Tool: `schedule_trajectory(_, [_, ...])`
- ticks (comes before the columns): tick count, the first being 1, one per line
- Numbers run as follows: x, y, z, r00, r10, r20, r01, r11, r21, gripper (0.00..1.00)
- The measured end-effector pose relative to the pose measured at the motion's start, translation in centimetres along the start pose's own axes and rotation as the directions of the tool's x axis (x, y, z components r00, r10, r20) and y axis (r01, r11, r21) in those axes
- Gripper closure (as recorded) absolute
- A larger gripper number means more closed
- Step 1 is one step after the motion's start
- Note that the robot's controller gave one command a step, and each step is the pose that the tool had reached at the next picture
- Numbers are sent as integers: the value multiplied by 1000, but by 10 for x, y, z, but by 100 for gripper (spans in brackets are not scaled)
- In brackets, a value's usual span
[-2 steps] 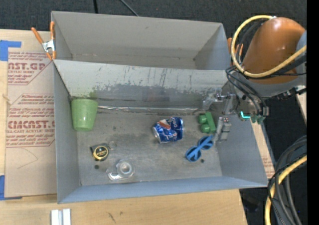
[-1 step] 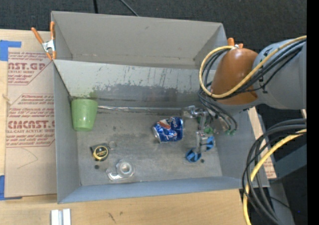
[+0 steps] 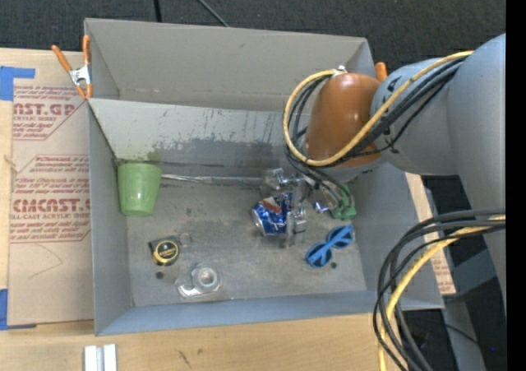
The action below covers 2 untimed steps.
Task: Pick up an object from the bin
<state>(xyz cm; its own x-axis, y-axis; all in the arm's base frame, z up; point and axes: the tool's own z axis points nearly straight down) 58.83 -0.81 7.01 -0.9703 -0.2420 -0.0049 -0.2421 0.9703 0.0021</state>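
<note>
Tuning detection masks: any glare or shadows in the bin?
Camera view: a glare streak runs along the bin floor from the green cup toward the end effector; the floor looks darker round the blue crumpled thing beneath it; the blue sunglasses lie evenly lit.

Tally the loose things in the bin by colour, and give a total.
Green: 2, the pale green plastic cup and a small green piece.
Blue: 2, the crumpled blue-and-white packet at the gripper and the blue plastic sunglasses.
Yellow-and-black: 1, the small round disc.
Clear: 1, the clear plastic piece.
Total: 6.
</note>
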Motion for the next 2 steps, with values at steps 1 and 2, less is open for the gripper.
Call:
schedule_trajectory(1, [1,-4,0,1000,6,-1,-6,1000,2,100])
schedule_trajectory(2, [-1,-4,-114,1000,-11,6,11,1000,5,100])
